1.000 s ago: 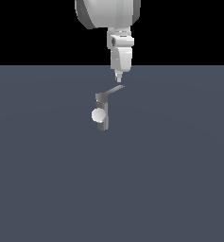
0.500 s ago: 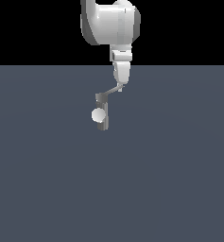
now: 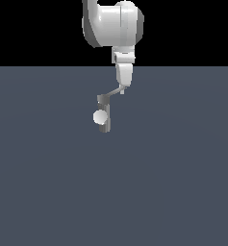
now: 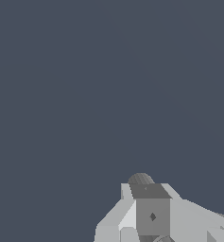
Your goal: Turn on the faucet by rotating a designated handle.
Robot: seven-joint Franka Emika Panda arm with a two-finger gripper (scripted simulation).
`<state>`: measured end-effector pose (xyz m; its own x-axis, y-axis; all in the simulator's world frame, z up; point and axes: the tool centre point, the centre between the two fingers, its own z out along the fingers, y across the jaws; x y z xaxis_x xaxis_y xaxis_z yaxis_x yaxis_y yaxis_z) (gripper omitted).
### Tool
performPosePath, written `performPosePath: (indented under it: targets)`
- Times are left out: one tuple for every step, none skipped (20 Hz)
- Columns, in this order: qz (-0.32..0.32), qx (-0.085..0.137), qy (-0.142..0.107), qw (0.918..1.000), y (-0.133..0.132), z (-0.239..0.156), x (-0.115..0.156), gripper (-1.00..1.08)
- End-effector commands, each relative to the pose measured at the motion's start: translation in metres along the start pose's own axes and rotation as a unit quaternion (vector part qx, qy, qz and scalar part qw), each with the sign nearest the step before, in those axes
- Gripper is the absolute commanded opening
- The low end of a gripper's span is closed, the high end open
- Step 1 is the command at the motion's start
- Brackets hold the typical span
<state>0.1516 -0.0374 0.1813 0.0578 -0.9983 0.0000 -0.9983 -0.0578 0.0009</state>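
Observation:
The faucet (image 3: pixel 104 114) is a small dark grey post standing on the floor in the exterior view, with a pale ball (image 3: pixel 99 116) on its front. Its handle (image 3: pixel 113 92) is a thin light grey bar rising from the post's top toward the exterior view's right. My gripper (image 3: pixel 121 89) hangs straight down from the white arm, its narrow tip at the handle's outer end, touching or nearly touching it. The fingers look pressed together with nothing between them. In the wrist view the gripper (image 4: pixel 151 196) fills the lower edge, with a dark rounded piece (image 4: pixel 141 179) just beyond it.
Flat dark blue-grey floor (image 3: pixel 173 182) stretches all around the faucet. The bulky white arm link (image 3: pixel 113 24) looms above and behind the post. No other objects show.
The arm has shifted toward the exterior view's right and come lower, bringing the gripper tip down onto the handle's outer end. The handle's angle looks almost the same.

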Motion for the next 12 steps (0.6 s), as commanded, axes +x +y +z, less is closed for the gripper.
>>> performPosePath:
  targets:
    - [0.0, 0.0, 0.0, 1.0, 0.005, 0.0, 0.001, -1.0]
    - [0.0, 0.0, 0.0, 1.0, 0.007, 0.0, 0.001, -1.0]
    - [0.0, 0.0, 0.0, 1.0, 0.01, 0.0, 0.001, -1.0]
    - [0.0, 0.0, 0.0, 1.0, 0.012, 0.0, 0.001, -1.0]
    - [0.0, 0.0, 0.0, 1.0, 0.014, 0.0, 0.001, -1.0]
    - [0.0, 0.0, 0.0, 1.0, 0.016, 0.0, 0.001, -1.0]
    - [0.0, 0.0, 0.0, 1.0, 0.019, 0.0, 0.002, -1.0]
    - [0.0, 0.0, 0.0, 1.0, 0.021, 0.0, 0.002, -1.0]
    - [0.0, 0.0, 0.0, 1.0, 0.023, 0.0, 0.002, -1.0]
    - [0.0, 0.0, 0.0, 1.0, 0.026, 0.0, 0.002, -1.0]
    - [0.0, 0.0, 0.0, 1.0, 0.028, 0.0, 0.002, -1.0]
    - [0.0, 0.0, 0.0, 1.0, 0.031, 0.0, 0.003, -1.0]
